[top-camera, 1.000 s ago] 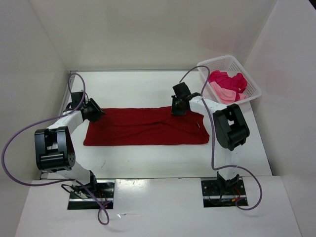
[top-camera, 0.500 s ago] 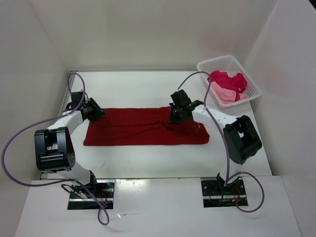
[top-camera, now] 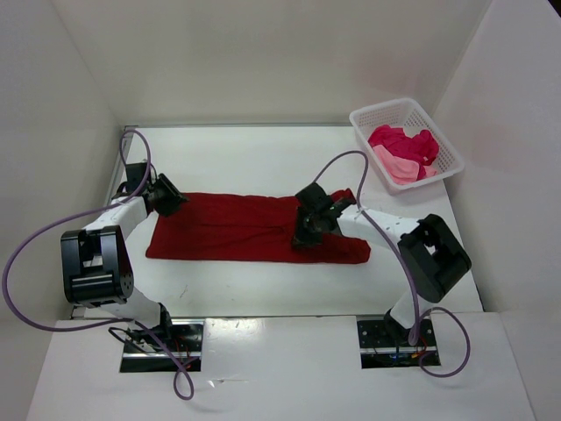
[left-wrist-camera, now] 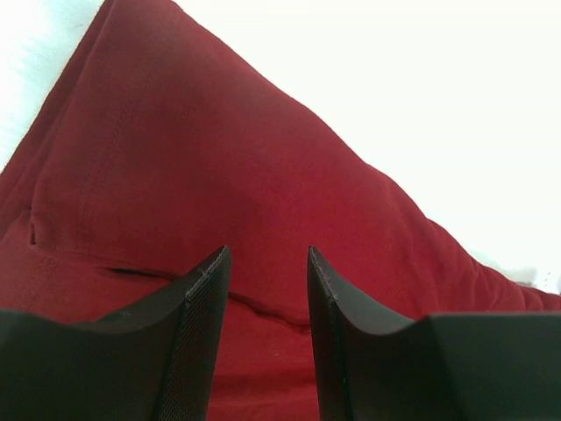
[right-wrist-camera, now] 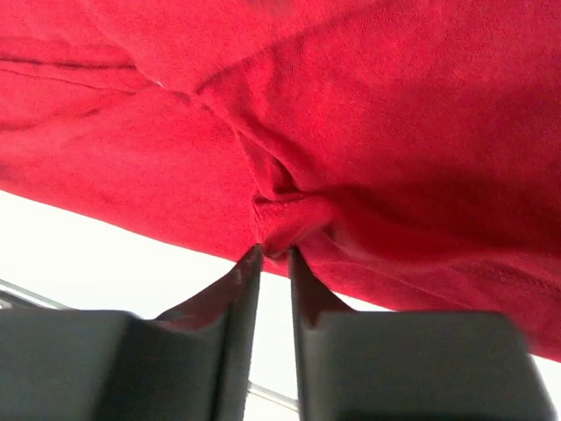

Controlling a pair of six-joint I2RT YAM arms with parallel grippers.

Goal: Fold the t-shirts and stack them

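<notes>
Dark red cloth fills the left wrist view, where the left claw [left-wrist-camera: 267, 254] points down at it with its two black fingers [left-wrist-camera: 197, 307] set apart and the fabric showing through the gap, nothing pinched between them; from above, that left claw [top-camera: 166, 195] sits at the far left corner of the dark red t-shirt [top-camera: 237, 230]; the shirt lies stretched in a long band across the white tabletop [top-camera: 245, 158], its left part flat and its near edge fairly straight; further right the cloth is rumpled where the right claw [top-camera: 308, 226] bears on it, right of the band's middle; in the right wrist view the right claw [right-wrist-camera: 273, 254] is closed almost completely, its fingertips nipping a small puckered fold of the red fabric, with creases running out from the pinch; right of that claw the shirt's right end bunches up and narrows; at the far right corner of the tabletop stands a white lattice basket [top-camera: 364, 118], apart from the red shirt; inside it a magenta-crimson t-shirt [top-camera: 405, 140] lies crumpled toward the back, with a light pink t-shirt [top-camera: 394, 165] heaped against it on the near side.
</notes>
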